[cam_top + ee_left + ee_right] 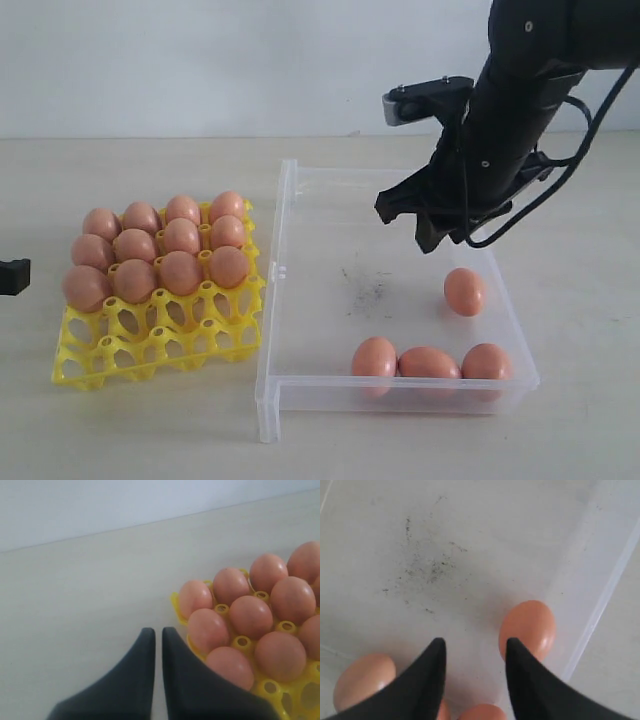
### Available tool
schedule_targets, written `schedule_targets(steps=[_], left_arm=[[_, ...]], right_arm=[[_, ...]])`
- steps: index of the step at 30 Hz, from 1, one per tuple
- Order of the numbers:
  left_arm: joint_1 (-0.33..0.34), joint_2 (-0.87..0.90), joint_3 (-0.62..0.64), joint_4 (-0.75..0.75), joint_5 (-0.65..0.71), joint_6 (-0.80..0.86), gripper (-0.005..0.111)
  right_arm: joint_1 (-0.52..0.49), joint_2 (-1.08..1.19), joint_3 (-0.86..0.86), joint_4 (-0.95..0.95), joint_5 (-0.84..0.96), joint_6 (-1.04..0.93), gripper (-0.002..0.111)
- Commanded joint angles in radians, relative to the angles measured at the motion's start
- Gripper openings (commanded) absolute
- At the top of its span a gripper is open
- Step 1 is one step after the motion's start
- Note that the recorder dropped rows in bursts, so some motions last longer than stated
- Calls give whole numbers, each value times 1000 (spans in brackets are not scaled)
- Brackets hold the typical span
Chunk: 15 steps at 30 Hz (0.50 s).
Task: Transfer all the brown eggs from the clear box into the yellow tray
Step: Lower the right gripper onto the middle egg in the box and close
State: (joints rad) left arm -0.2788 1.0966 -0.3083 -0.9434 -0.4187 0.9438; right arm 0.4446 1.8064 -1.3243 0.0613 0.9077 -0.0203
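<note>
Brown eggs (181, 236) first: we count twelve sitting in the yellow tray (160, 352), left of centre in the exterior view. They fill its three back rows of four, and the cups nearest the bottom of the frame are open. Four more are in the clear box (283, 235), which sits just right of the tray, its left wall right beside the tray's edge. Three of those four line up side by side along the box's near wall at lower right and look like they touch each other. The fourth lies on its own a bit further up, close to the right wall. A smudge of dark specks (368, 288) marks the box floor around the middle.

Right pincer (438, 232) hangs over the upper right part of the box, above the lone egg and not touching it as far as we can tell. Its wrist view shows the two black fingers (432, 680) spread apart with nothing between them, the lone egg just beside one fingertip. Left pincer (157, 631) is over the bare tabletop (75, 605) next to the tray's corner. Its fingers are pressed nearly together with just a sliver of gap, holding nothing. The tabletop is pale beige, with a plain light wall (200, 60) behind.
</note>
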Motion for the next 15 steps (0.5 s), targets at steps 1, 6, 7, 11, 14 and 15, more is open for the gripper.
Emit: schedule_targets(steps=[1, 6, 7, 11, 14, 15], left_arm=[[2, -8, 4, 1, 8, -10, 4], [2, -8, 4, 1, 8, -10, 4], [2, -8, 4, 1, 8, -10, 4], [2, -8, 4, 1, 8, -10, 4], [2, -8, 4, 1, 8, -10, 4], [2, -8, 4, 1, 8, -10, 4]], right_arm=[[-6, 34, -7, -37, -5, 71, 51], [-6, 85, -7, -61, -8, 119, 51], [-6, 94, -7, -61, -15, 119, 51], [-6, 131, -7, -90, -29, 139, 51], [-6, 150, -7, -147, -27, 203, 51], [-6, 158, -7, -158, -27, 214, 51]])
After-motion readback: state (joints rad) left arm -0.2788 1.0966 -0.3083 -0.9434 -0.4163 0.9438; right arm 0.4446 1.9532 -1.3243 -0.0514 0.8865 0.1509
